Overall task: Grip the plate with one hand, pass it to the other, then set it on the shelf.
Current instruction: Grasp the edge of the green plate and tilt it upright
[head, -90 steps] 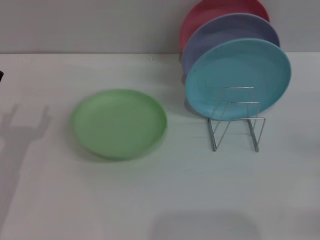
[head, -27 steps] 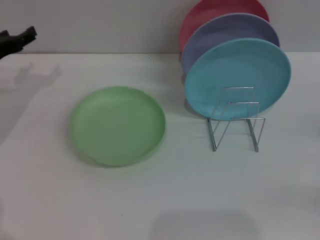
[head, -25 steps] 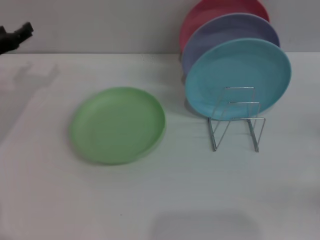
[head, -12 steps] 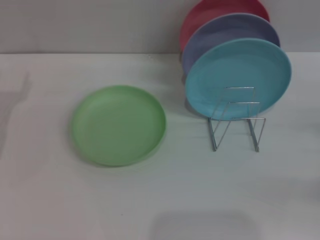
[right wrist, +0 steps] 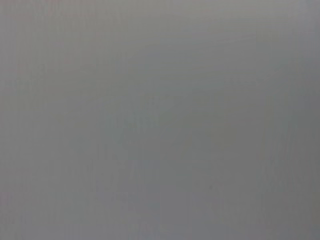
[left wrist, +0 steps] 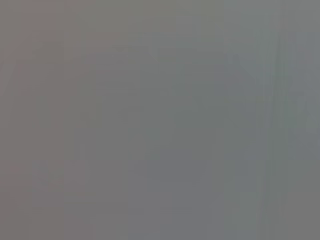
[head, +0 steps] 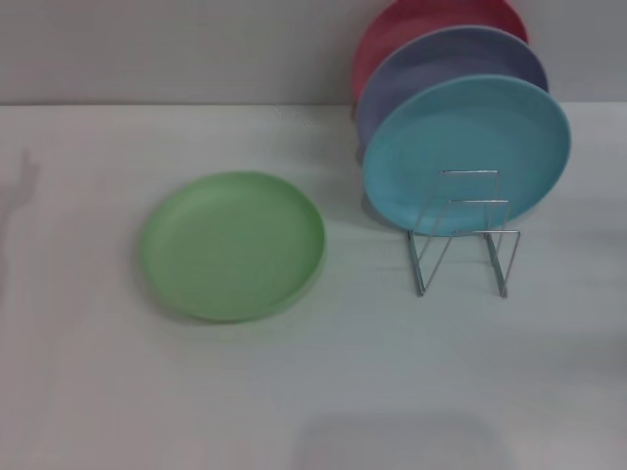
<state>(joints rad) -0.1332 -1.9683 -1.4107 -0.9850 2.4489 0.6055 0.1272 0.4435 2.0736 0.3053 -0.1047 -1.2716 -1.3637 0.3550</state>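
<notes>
The light green plate (head: 232, 245) lies flat on the white table (head: 313, 392), left of centre in the head view. The silver wire rack (head: 462, 235) stands to its right, with its front loops bare. Neither gripper shows in any view. Only a faint shadow lies on the table at the far left edge. Both wrist views show plain grey with nothing to make out.
A light blue plate (head: 466, 152), a lavender plate (head: 451, 69) and a red plate (head: 421, 20) stand upright in the rack, one behind the other. A grey wall runs along the table's back edge.
The left gripper, seen at the far left edge a second ago, has gone out of view. Its shadow has shrunk to the left. The green plate has stayed in place.
</notes>
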